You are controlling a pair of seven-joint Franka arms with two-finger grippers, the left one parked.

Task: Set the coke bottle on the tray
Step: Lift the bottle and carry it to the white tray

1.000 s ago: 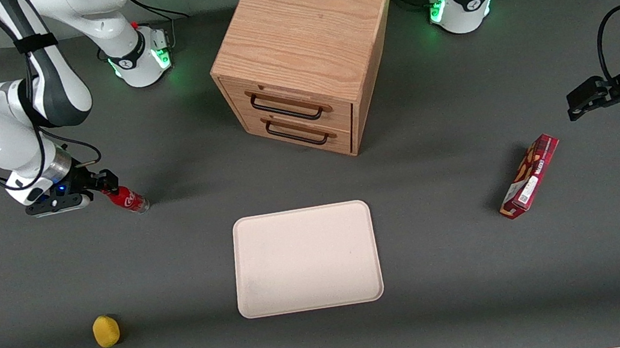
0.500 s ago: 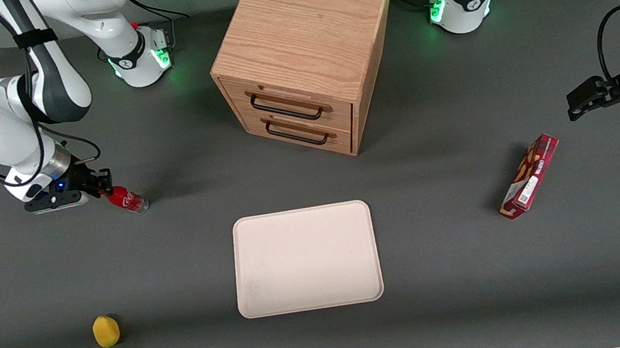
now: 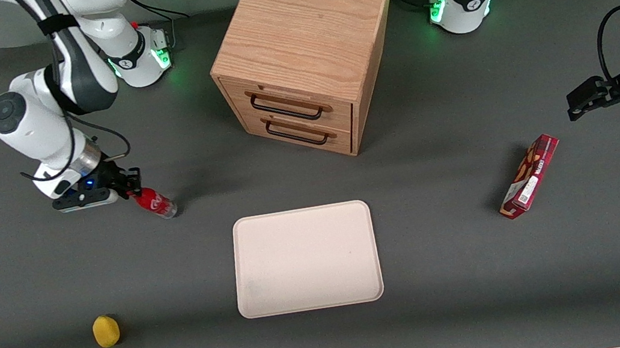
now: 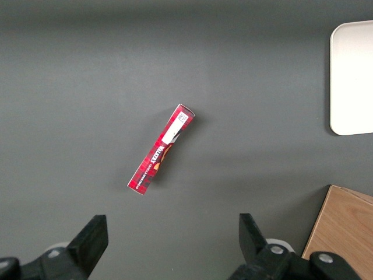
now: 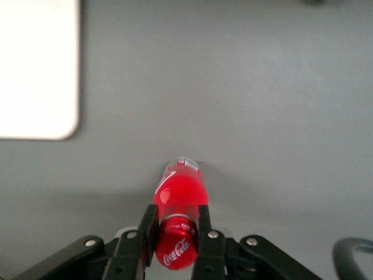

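The gripper [image 3: 132, 190] has its fingers [image 5: 147, 224] closed on the neck of the coke bottle [image 3: 155, 202], above the table toward the working arm's end. Carry the bottle level over the tray [image 3: 305, 258], lower until its base touches, then release. The dark table [image 3: 451, 275] between is flat; the lemon [image 3: 106, 331] lies well apart.

Glossy plastic coke bottle [image 5: 179, 201], matt smooth tray [image 3: 305, 259], grained wood cabinet [image 3: 301, 48]
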